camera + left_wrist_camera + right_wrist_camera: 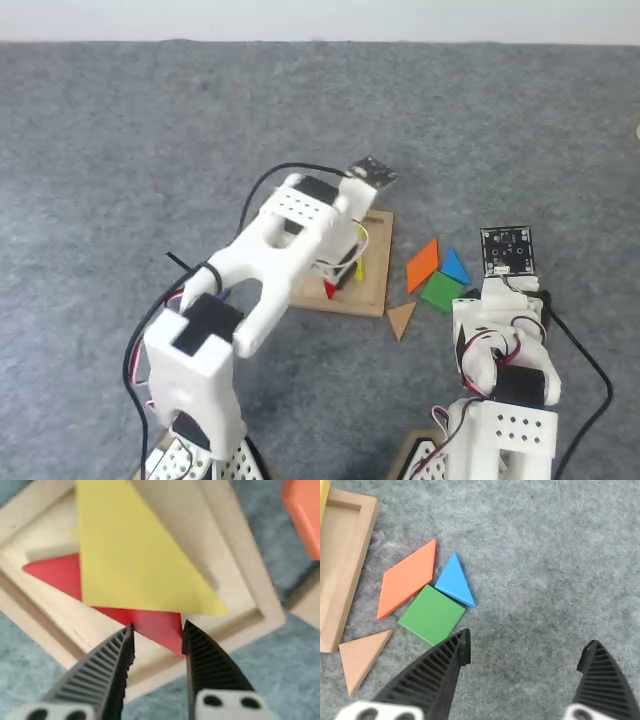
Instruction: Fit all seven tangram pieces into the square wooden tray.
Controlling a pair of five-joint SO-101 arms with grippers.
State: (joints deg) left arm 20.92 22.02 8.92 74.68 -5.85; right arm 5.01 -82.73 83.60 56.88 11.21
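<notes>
Tangram pieces sit partly in the tray (383,262), which lies at the centre of the high view on a grey, felt-like worktop (100,150). Left of it, an arm slants over the tray. In the left wrist view the left end effector (157,630) hangs above the tray floor, its ribbed black fingers a narrow gap apart and holding nothing. A large yellow triangle (135,555) lies over a red piece (55,572). A pale shape beside the red may be a third piece; I cannot tell.

Right of the tray, four flat, smooth-faced pieces wait close together: a bare-wood triangle (361,655), an orange parallelogram (406,585), a green square (432,615) and a blue triangle (454,581). The right end effector (528,639) gapes wide and empty just beside the green square. By my reading the job is under halfway, with neither placed piece seated flat.
</notes>
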